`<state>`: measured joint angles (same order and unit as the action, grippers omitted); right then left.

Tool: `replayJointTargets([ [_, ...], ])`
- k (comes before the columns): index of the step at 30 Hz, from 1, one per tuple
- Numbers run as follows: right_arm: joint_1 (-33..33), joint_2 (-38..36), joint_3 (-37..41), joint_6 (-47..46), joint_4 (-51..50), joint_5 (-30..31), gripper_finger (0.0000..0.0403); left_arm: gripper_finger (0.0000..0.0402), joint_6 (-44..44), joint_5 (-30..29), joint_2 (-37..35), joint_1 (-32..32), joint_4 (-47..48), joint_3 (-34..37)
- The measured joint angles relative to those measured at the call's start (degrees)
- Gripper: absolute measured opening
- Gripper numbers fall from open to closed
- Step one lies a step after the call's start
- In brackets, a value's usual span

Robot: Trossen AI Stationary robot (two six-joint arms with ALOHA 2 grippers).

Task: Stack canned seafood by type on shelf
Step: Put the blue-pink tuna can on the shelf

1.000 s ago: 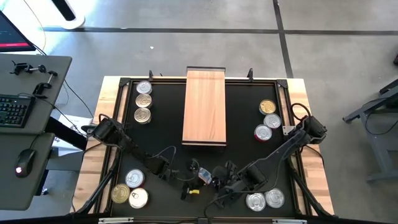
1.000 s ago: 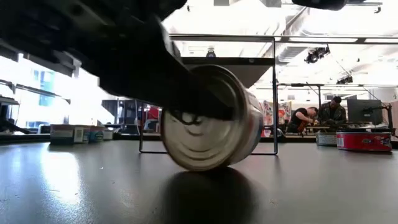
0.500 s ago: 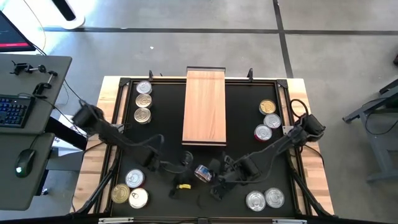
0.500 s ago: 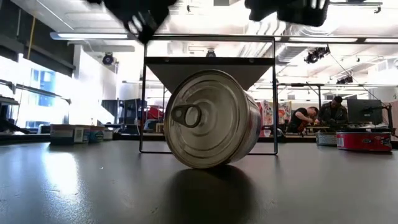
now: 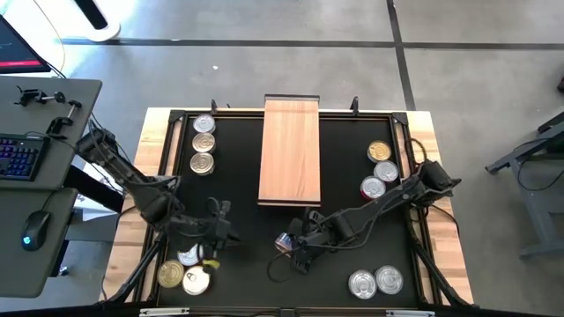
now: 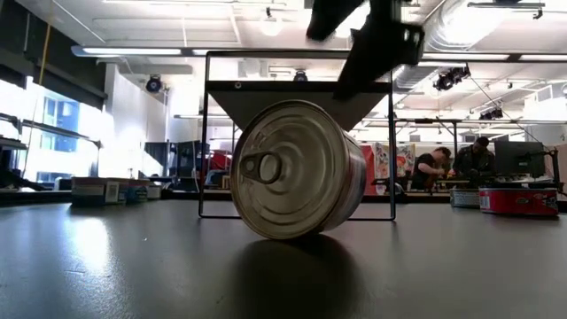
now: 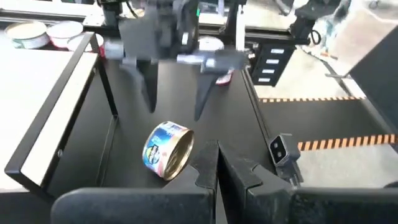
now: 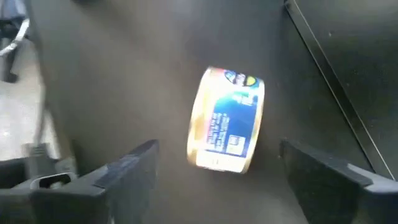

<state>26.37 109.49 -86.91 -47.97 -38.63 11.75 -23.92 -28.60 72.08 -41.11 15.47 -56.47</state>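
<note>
A blue-labelled tin (image 5: 285, 241) stands on its edge on the black counter (image 5: 238, 176), near the shelf (image 5: 290, 150); the right pincer (image 5: 298, 250) hangs released above it, the left pincer (image 5: 224, 231) clenched nearby.

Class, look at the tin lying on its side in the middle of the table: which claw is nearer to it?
The right claw is nearer, open directly beside the blue-labelled tin. The left claw, shut, sits farther off toward the tins at the table's left.

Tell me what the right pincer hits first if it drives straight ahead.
Probably the tin lying on its side on the black tabletop: the open right pincer has it centred ahead between its fingers. Depth is unclear.
</note>
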Motion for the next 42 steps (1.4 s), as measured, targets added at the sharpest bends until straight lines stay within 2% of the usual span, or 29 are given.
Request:
replayJointTargets([
  [11,-1.1,6.9,0.0,-0.5,3.9,0.1,0.0328,0.0,-1.8,-3.2,0.0,-5.2,-0.3,0.0],
  [16,-1.4,9.6,0.1,-0.4,7.3,-2.3,0.0325,0.0,-3.3,-3.4,0.0,-5.7,-0.4,0.0],
  [19,-1.4,9.8,0.1,-1.3,8.6,-2.5,0.0296,0.0,-4.4,-3.4,0.0,-6.1,-0.7,0.0],
  [22,-1.4,9.3,0.1,-2.2,8.2,-2.7,0.0228,0.0,-4.3,-3.3,-0.2,-6.8,-2.2,0.0],
  [24,-1.1,8.2,0.1,-1.6,7.8,-4.0,0.0172,0.0,-3.5,-3.2,-0.9,-7.4,-2.8,0.0],
  [25,-1.0,7.4,0.1,-1.1,7.7,-4.9,0.0167,0.0,-2.8,-3.2,-1.6,-7.6,-3.0,0.0],
  [32,2.7,-2.2,0.1,-0.6,3.1,-12.1,0.0169,0.0,2.6,-3.6,-8.7,-8.5,-2.3,0.0],
  [35,4.5,-7.4,0.1,-3.1,2.3,-13.0,0.0169,0.0,4.6,-3.8,-11.7,-8.5,0.2,0.0],
  [38,4.8,-12.0,0.1,-4.5,5.4,-10.4,0.0169,0.0,4.7,-3.9,-13.9,-8.3,3.3,0.0],
  [42,0.7,-16.6,0.0,-2.7,11.0,-2.3,0.0169,0.0,1.9,-3.3,-15.6,-8.3,5.2,0.0],
])
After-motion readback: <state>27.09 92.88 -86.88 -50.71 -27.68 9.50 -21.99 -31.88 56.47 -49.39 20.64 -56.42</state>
